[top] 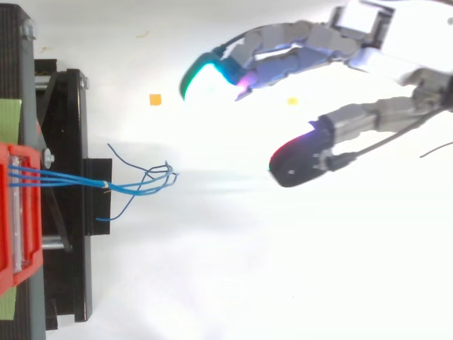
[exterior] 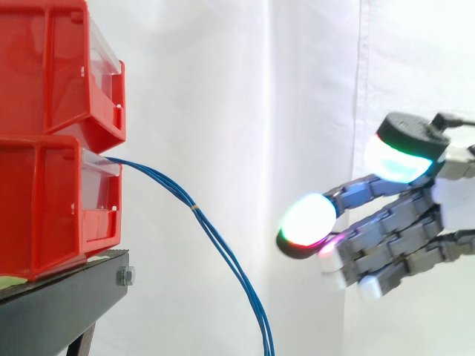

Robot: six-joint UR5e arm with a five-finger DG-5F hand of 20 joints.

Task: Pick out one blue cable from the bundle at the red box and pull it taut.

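Observation:
A bundle of thin blue cables (exterior: 211, 236) comes out of the lower red bin (exterior: 52, 211) and hangs down to the right, tied by a small band near its top. From above, the blue cables (top: 85, 182) run right from the red bin (top: 14, 212) and splay into loose ends. My hand (exterior: 401, 226) hovers well right of the bundle, fingers stretched toward it and the thumb spread apart, holding nothing. In the top view the hand (top: 368, 42) reaches in from the upper right, its glowing fingertips (top: 209, 74) clear of the cable ends.
A second red bin (exterior: 59, 70) is stacked on the lower one, both on a black stand (exterior: 63, 297). A white curtain hangs behind. Two small orange marks (top: 154, 99) lie on the white floor.

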